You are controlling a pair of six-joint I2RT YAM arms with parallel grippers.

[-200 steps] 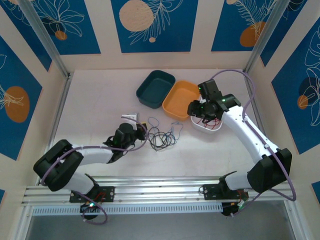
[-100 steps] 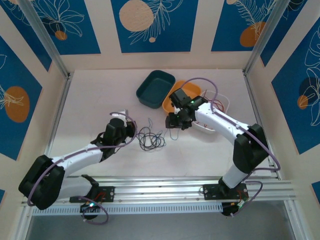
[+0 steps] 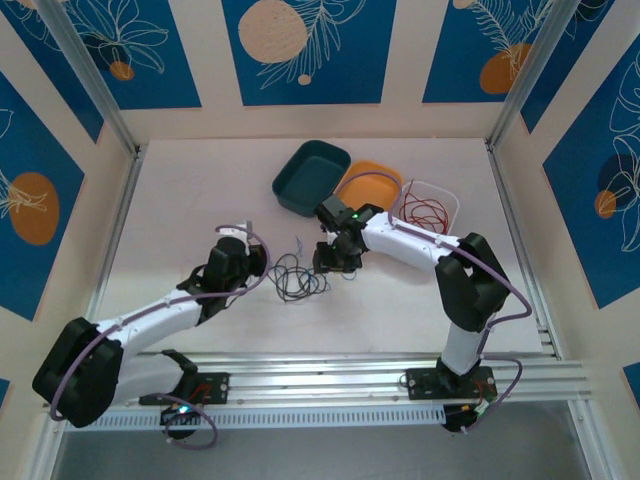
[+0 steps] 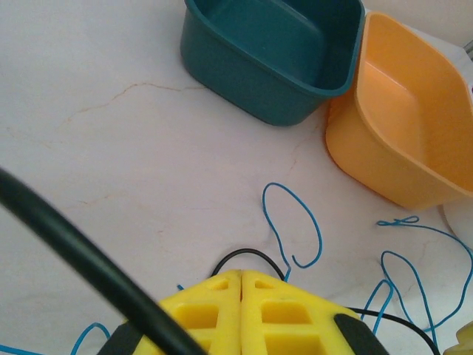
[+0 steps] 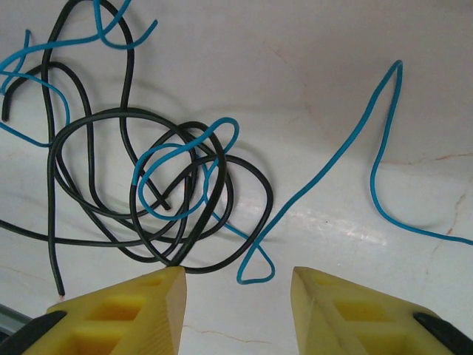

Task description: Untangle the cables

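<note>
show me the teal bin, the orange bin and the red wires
teal bin (image 4: 281, 33), left wrist view, inner floor
orange bin (image 4: 403, 107), left wrist view, inner floor
red wires (image 3: 424, 212), top view, middle of the bundle

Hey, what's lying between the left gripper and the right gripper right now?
The cables, a loose tangle of black and blue loops, lie between the left gripper and the right gripper. The top external view shows this.

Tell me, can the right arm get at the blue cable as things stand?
Probably yes: the right gripper hangs open just above the blue cable, whose loop lies in line with the gap between the jaws, and nothing blocks the way.
</note>
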